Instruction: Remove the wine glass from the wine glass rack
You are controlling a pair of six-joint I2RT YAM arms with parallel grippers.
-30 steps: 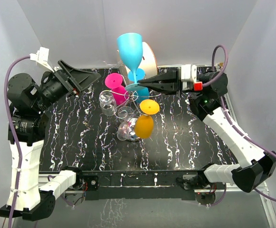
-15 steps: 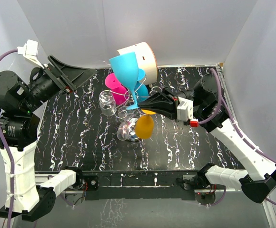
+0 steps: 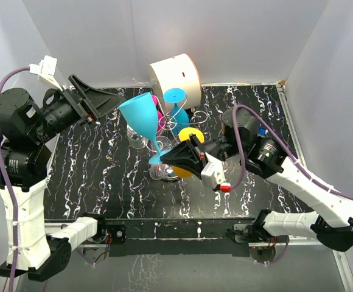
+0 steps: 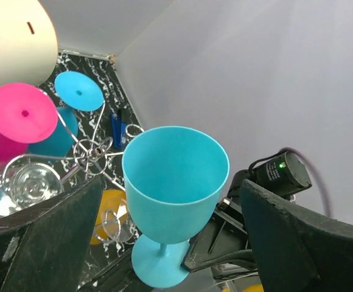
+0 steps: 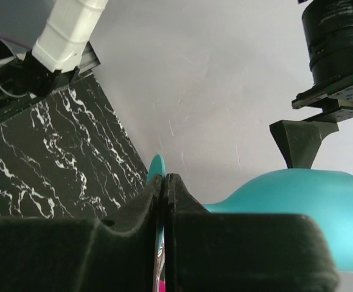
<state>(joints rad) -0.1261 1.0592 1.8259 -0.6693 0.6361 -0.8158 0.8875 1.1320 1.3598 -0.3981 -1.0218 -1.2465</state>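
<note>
1. Removal looked done: the blue wine glass [image 3: 141, 117] hung tilted in the air, clear of the wire rack [image 3: 169, 126], just left of it.
2. The right gripper [image 3: 164, 157] was clenched on the glass's foot.
3. The left gripper [image 3: 101, 97] stood spread wide and empty, facing the bowl.
4. Left to do, I judged: set the glass on the table [image 3: 97, 182].

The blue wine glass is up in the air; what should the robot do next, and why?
Probably ease the open left gripper toward the blue wine glass: the shut right gripper holds its foot clear of the wine glass rack, bowl facing it.
</note>
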